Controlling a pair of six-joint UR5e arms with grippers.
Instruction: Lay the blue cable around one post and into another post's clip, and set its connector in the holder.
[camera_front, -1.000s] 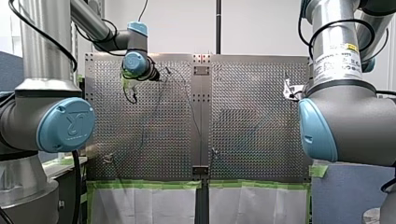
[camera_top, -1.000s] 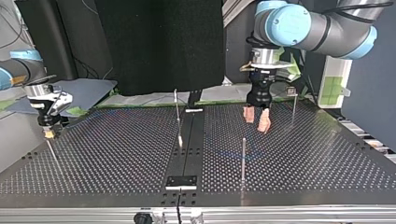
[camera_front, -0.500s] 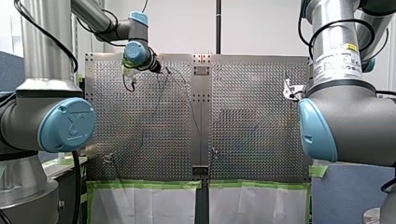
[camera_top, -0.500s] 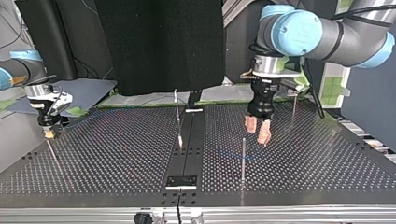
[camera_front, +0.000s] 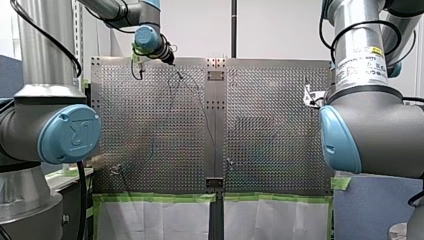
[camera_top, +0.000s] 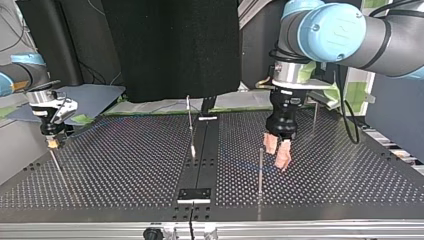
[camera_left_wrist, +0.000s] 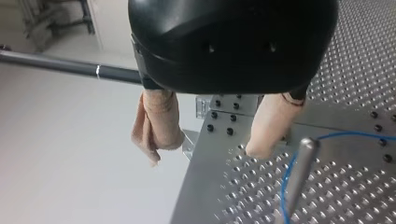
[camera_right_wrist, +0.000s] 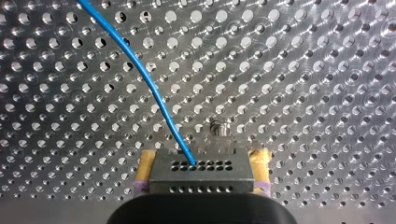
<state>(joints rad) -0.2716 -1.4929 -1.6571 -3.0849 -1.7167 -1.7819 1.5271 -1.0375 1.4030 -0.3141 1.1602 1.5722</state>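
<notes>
In the right wrist view, the connector (camera_right_wrist: 201, 175) is held between the yellow pads (camera_right_wrist: 145, 168) of the right gripper (camera_right_wrist: 202, 163), which is closed on its two sides. The cable (camera_right_wrist: 141, 74) is seen leaving the connector's upper face and running away over the table (camera_right_wrist: 303, 70). A small metal stud (camera_right_wrist: 219, 127) is seen just ahead of the connector, beside the cable's end but apart from it.

In the left wrist view, the left gripper (camera_left_wrist: 203, 154) is held wide open, with nothing between its beige pads (camera_left_wrist: 161, 121). A post (camera_left_wrist: 299, 177) stands just beside one pad, outside the gap, and the cable (camera_left_wrist: 355, 135) is bent in a curve close by that post; whether the two touch cannot be told.

In the top view, the left gripper (camera_top: 277, 152) is seen above the table (camera_top: 125, 165), just beside the near post (camera_top: 260, 170), which stands between it and the middle strip. Three more posts are seen: one at the middle (camera_top: 189, 117), one behind the left gripper and one at the left by the right gripper. The right gripper (camera_top: 51, 142) is held low at that view's left, well apart from the left one.
</notes>
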